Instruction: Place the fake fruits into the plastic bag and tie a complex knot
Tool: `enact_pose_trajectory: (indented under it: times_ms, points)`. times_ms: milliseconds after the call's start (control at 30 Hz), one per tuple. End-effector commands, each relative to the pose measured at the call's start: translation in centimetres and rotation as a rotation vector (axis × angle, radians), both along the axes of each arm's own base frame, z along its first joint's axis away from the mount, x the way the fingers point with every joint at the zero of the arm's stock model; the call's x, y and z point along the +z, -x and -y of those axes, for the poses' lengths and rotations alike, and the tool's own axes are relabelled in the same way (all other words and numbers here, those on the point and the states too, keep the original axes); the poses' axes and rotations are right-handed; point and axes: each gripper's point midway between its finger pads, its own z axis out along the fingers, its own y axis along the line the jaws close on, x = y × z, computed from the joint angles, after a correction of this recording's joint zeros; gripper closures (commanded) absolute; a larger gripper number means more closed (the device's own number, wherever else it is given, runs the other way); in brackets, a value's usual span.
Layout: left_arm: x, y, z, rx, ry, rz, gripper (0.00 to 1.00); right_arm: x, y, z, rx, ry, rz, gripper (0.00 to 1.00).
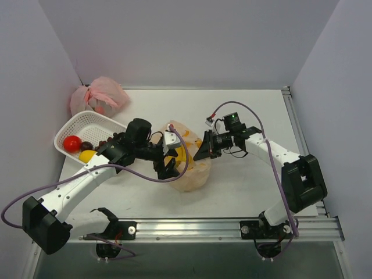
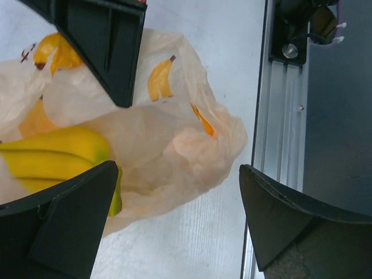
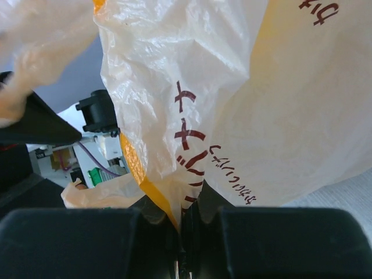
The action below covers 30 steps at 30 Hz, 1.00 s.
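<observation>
The plastic bag [image 1: 192, 168] lies crumpled in the middle of the table, pale orange with banana prints. My right gripper [image 1: 203, 153] is shut on the bag's upper edge [image 3: 185, 203] and holds it up. My left gripper [image 1: 167, 168] stands open at the bag's left side, its fingers [image 2: 64, 224] wide apart over the bag [image 2: 174, 145] with nothing between them. A yellow banana fruit [image 2: 52, 154] lies inside the bag. A red fruit [image 1: 72, 143], a dark purple one [image 1: 86, 146] and a yellow one [image 1: 87, 155] rest in the white basket [image 1: 96, 121].
The plain pink tied bag [image 1: 99, 96] sits at the back left behind the basket. An aluminium rail [image 1: 192, 228] runs along the near edge, also in the left wrist view as the rail [image 2: 279, 133]. White walls close in the table on three sides.
</observation>
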Motion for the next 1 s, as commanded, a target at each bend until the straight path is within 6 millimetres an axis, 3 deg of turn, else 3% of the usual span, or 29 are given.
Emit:
enact_pose_trajectory:
  times_ms: [0, 67, 100, 133, 200, 233, 333, 400, 500, 533, 567, 600, 633, 733, 800, 933, 967]
  points:
    - [3.2, -0.5, 3.0, -0.044, 0.124, 0.042, 0.03, 0.6, 0.3, 0.1, 0.015, 0.028, 0.039, 1.0]
    - [3.3, 0.9, 4.2, -0.124, 0.14, 0.014, 0.08, 0.7, 0.2, 0.1, 0.014, 0.033, 0.033, 1.0]
    - [3.5, 1.8, 4.5, -0.169, 0.146, 0.003, 0.15, 0.6, 0.0, 0.2, 0.008, 0.036, 0.029, 1.0]
    - [2.9, 3.2, 4.7, -0.229, 0.129, -0.027, 0.32, 0.8, -0.1, 0.1, 0.007, 0.035, 0.034, 1.0]
    - [2.0, 6.3, 5.0, -0.331, 0.102, -0.063, 0.5, 1.0, -0.3, 0.2, 0.001, 0.039, 0.04, 1.0]
    - [1.4, 7.6, 4.6, -0.369, 0.078, -0.08, 0.64, 1.1, -0.6, 0.3, -0.006, 0.039, 0.04, 1.0]
    - [-0.7, 11.2, 3.3, -0.478, 0.029, -0.118, 0.82, 1.5, -1.3, 0.5, -0.028, 0.038, 0.045, 1.0]
    - [-2.3, 13.6, 2.0, -0.544, -0.037, -0.148, 0.82, 1.6, -1.6, 0.6, -0.036, 0.039, 0.046, 1.0]
    - [-4.8, 14.9, 0.4, -0.614, -0.125, -0.11, 0.82, 2.0, -1.9, 0.6, -0.041, 0.032, 0.047, 1.0]
    - [-5.2, 15.0, 0.2, -0.638, -0.135, -0.085, 0.74, 2.0, -1.8, 0.6, -0.036, 0.029, 0.046, 1.0]
    - [-5.2, 14.8, 0.2, -0.632, -0.146, -0.069, 0.61, 2.0, -1.7, 0.6, -0.035, 0.029, 0.043, 1.0]
    - [-5.2, 14.1, 0.1, -0.609, -0.169, -0.043, 0.39, 1.9, -1.6, 0.6, -0.031, 0.03, 0.046, 1.0]
    - [-4.8, 13.5, 0.2, -0.586, -0.174, -0.022, 0.31, 1.8, -1.5, 0.7, -0.028, 0.032, 0.049, 1.0]
    - [-1.2, 12.0, 0.4, -0.511, -0.105, 0.032, 0.22, 1.5, -1.0, 1.0, -0.018, 0.045, 0.061, 1.0]
    - [2.0, 9.6, 0.0, -0.418, -0.026, 0.076, 0.18, 1.4, -0.7, 1.3, -0.016, 0.062, 0.078, 1.0]
    - [8.3, 5.0, -2.8, -0.158, 0.105, 0.087, 0.19, 1.2, -0.1, 1.9, -0.001, 0.098, 0.127, 1.0]
    - [9.4, 3.2, -4.5, -0.063, 0.15, 0.068, 0.19, 1.3, 0.0, 2.0, 0.002, 0.102, 0.136, 1.0]
